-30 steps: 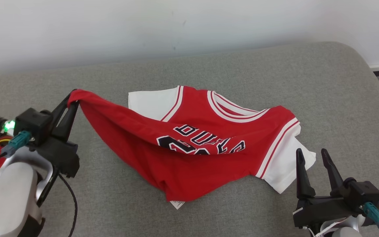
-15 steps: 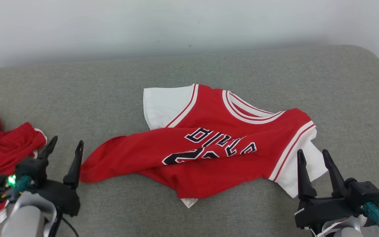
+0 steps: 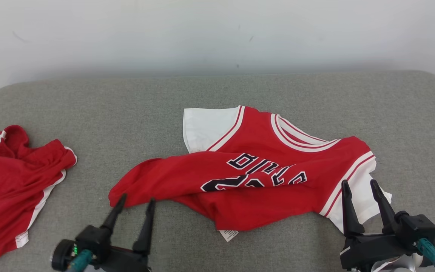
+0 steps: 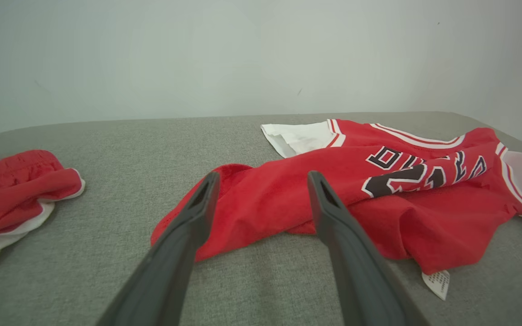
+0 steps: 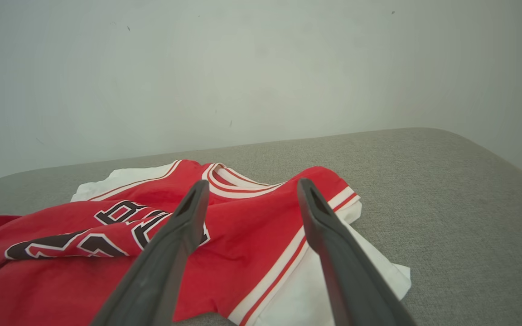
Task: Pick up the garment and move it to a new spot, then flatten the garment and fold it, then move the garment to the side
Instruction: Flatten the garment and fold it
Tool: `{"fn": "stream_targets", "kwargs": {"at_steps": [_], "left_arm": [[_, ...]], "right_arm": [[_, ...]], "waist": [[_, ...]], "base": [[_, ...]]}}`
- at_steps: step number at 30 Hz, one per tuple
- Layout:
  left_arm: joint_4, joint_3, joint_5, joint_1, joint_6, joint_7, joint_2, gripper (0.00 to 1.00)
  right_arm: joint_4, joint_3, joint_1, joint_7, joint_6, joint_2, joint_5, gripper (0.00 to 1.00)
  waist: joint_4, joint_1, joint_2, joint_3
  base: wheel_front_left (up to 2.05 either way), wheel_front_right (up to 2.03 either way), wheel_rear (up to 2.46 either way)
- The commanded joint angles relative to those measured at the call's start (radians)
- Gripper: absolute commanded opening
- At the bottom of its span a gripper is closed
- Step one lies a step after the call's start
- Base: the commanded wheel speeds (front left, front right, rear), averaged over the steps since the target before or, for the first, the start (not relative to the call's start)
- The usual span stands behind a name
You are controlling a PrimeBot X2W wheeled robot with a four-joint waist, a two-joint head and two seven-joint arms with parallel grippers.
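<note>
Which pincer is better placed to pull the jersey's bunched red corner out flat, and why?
Probably the left. The left pincer stands open with its tips right beside the red corner of the jersey; the right pincer, also open, sits across by the white sleeve.

The red-and-white cloth jersey [image 3: 263,189] lies on the grey fabric cushion [image 3: 127,113], centre to right; a second red cloth garment [image 3: 10,181] lies at its left edge. The left tool [image 3: 137,198] and right tool [image 3: 358,183] stand before the jersey's ends.
</note>
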State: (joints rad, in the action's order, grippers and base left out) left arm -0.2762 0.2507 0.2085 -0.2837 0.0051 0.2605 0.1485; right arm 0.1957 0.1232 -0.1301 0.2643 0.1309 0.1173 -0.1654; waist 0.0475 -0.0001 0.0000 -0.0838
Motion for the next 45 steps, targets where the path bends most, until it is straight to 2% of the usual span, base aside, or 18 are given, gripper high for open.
{"fn": "stream_targets", "kwargs": {"at_steps": [1,10,17,33,34,35,40,45], "left_arm": [[0.007,0.014,-0.005,0.027,-0.009,0.005,-0.014,1.00],[-0.025,0.092,-0.024,0.043,-0.046,0.005,-0.072,1.00],[-0.087,0.162,-0.042,0.009,-0.061,0.005,-0.089,1.00],[-0.210,0.201,-0.059,-0.052,-0.047,0.005,-0.097,1.00],[-0.217,0.199,-0.058,-0.055,-0.044,0.005,-0.097,0.46],[-0.224,0.197,-0.058,-0.059,-0.041,0.005,-0.097,0.00],[-0.210,0.174,-0.078,-0.064,-0.012,0.005,-0.097,0.00],[-0.120,0.165,-0.104,-0.028,-0.001,0.006,-0.088,0.00]], "right_arm": [[0.000,0.005,0.004,0.002,0.000,0.008,-0.004,1.00],[-0.002,0.008,-0.016,0.002,0.000,0.016,-0.010,1.00],[-0.004,0.009,-0.027,0.002,0.000,0.009,-0.009,1.00],[-0.002,0.005,-0.050,0.002,0.000,0.001,-0.018,1.00],[-0.001,0.005,-0.050,0.002,0.000,0.001,-0.017,1.00],[-0.001,0.006,-0.050,0.002,0.000,-0.001,-0.015,1.00],[-0.003,-0.004,-0.039,0.002,0.000,-0.002,-0.009,1.00],[-0.002,-0.013,-0.021,0.002,0.000,-0.006,-0.011,1.00]], "waist": [[0.003,0.0001,0.0000,-0.001],[0.044,0.0001,0.0000,-0.025],[0.087,0.0001,0.0000,-0.055],[0.153,0.0001,0.0000,-0.081],[0.154,0.0001,0.0000,-0.080],[0.156,0.0001,0.0000,-0.079],[0.147,0.0001,0.0000,-0.069],[0.106,0.0001,0.0000,-0.057]], "base": [[0.00,0.00,0.00],[0.00,0.00,0.00],[0.00,0.00,0.00],[0.00,0.00,0.00],[0.00,0.00,0.00],[0.00,0.00,0.00],[0.00,0.00,0.00],[0.00,0.00,0.00]]}}
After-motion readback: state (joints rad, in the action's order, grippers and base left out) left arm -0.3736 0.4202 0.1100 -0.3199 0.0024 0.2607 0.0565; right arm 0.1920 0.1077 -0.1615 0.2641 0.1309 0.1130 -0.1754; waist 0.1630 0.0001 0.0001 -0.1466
